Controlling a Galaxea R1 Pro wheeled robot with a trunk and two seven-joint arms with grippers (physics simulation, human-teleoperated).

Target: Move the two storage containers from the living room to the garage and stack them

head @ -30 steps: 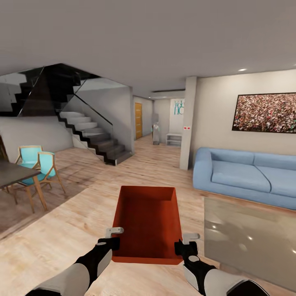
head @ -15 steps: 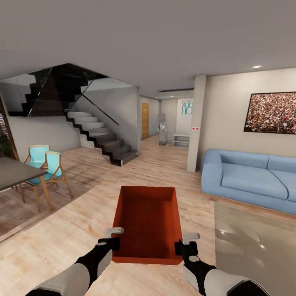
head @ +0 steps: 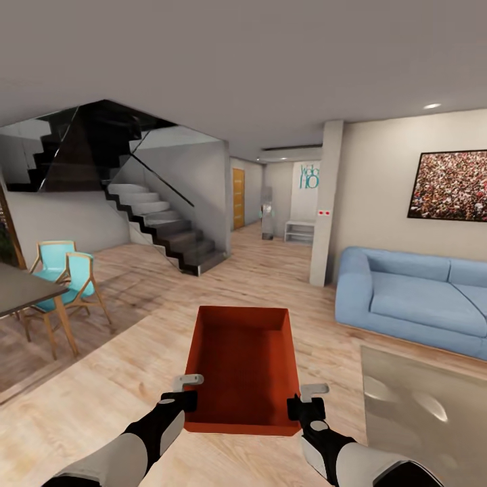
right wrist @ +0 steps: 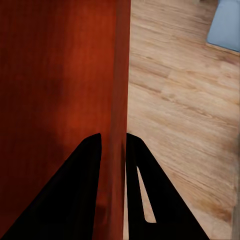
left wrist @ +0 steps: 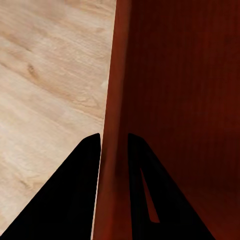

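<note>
One container (head: 243, 365) is up off the wood floor (head: 135, 365), carried out front between both arms, open side up and roughly level. The left gripper (head: 184, 391) is clamped on the box's left wall near the close corner; in the left wrist view the two dark fingers (left wrist: 82, 165) straddle that thin red wall, one inside, one outside. The right gripper (head: 308, 399) does the same on the opposite wall, fingers (right wrist: 87, 160) pinching it tight. We're in the living room, sofa (head: 412, 297) off to the right, a glass table (head: 426, 406) low on that side, dining chairs (head: 67, 277) and stairs (head: 166, 230) to the left, a hallway (head: 270, 230) straight ahead. This looks like the carry leg, early in the job, with no garage in sight. To do it well: keep both pinches firm and the arms at a fixed spacing so the thin walls don't flex or slip, hold the box level, and steer the base between the sofa's corner and the stairs, minding the pillar (head: 326, 203) on the right.
</note>
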